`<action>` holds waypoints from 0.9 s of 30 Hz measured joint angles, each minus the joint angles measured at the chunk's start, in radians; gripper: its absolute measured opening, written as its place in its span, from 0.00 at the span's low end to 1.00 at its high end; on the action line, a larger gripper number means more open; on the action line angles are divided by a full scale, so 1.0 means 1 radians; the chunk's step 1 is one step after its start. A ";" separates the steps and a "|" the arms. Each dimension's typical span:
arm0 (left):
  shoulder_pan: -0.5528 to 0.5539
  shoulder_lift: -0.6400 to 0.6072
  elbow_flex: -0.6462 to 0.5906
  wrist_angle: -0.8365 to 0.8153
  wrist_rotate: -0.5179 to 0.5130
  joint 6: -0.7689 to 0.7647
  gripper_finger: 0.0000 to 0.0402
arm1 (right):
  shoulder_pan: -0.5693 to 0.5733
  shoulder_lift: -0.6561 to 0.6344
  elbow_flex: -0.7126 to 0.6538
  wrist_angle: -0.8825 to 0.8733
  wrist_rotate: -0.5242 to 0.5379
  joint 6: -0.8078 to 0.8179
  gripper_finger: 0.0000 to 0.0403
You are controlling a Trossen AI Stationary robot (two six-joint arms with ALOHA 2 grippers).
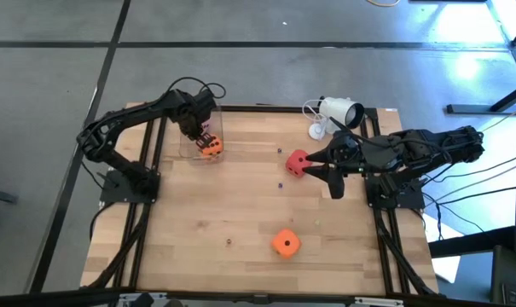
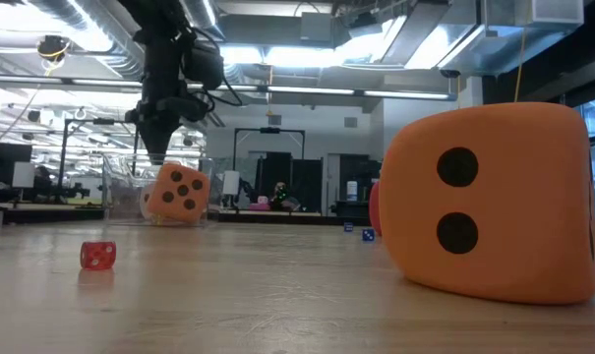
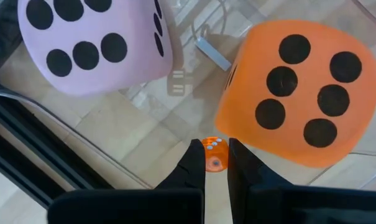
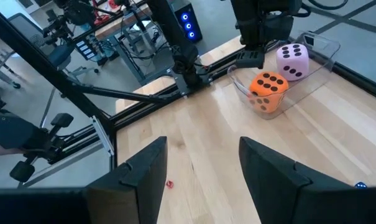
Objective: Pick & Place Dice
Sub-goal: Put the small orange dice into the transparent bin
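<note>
Hovering over the clear bin (image 4: 312,65), the left tool (image 3: 215,163) had its fingers nearly together around a tiny orange die (image 3: 214,154), beside the big orange die (image 3: 299,93) and pink die (image 3: 91,43). Right tool (image 4: 200,180) sat partly open, with the red die (image 1: 297,162) just off its tips.

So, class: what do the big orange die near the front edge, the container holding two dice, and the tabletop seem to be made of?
Big orange cube die with dark pips: probably soft foam, matte, with rounded edges. Clear box-shaped container: likely see-through plastic, glossy, since the dice show through its walls. Pale plank tabletop: wood, with visible grain and seams.
</note>
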 joint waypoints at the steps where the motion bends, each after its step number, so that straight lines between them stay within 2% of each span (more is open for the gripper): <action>1: 0.000 0.000 0.000 0.000 -0.001 0.007 0.02 | 0.000 0.001 0.000 0.000 0.001 0.000 0.50; 6: 0.012 0.000 0.000 0.001 -0.004 0.024 0.02 | -0.001 0.003 0.000 0.000 0.040 -0.003 0.50; 21: 0.040 0.000 0.000 -0.046 -0.003 0.043 0.03 | -0.001 0.003 0.000 0.000 0.040 -0.006 0.50; 27: 0.039 0.000 0.000 -0.047 0.004 0.031 0.19 | -0.001 0.003 0.000 0.000 0.037 -0.006 0.50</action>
